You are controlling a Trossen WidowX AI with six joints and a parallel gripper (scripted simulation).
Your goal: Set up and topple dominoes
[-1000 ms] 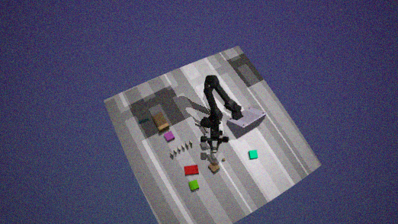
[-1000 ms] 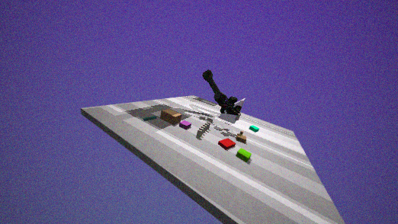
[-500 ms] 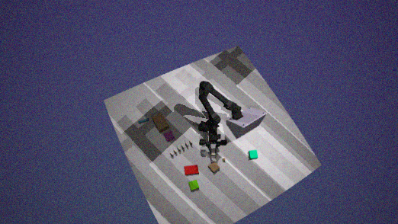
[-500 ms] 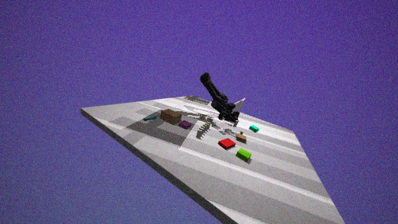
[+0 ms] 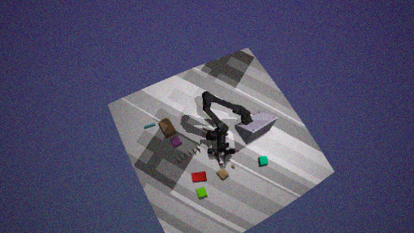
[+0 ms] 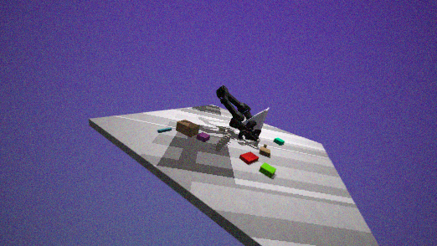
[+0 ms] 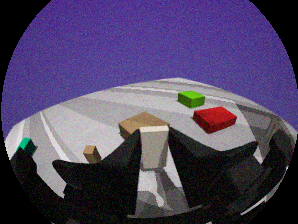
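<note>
My gripper is shut on a beige domino and holds it upright between the dark fingers, low over the table. The row of standing dominoes is small and dim, to the gripper's left in the top view; it is out of the wrist view. A small loose tan domino lies just beside the gripper. I cannot tell if the held domino touches the table.
A tan block lies right ahead of the gripper. Around are a red block, green block, teal block, purple block, brown box, teal bar and grey base block.
</note>
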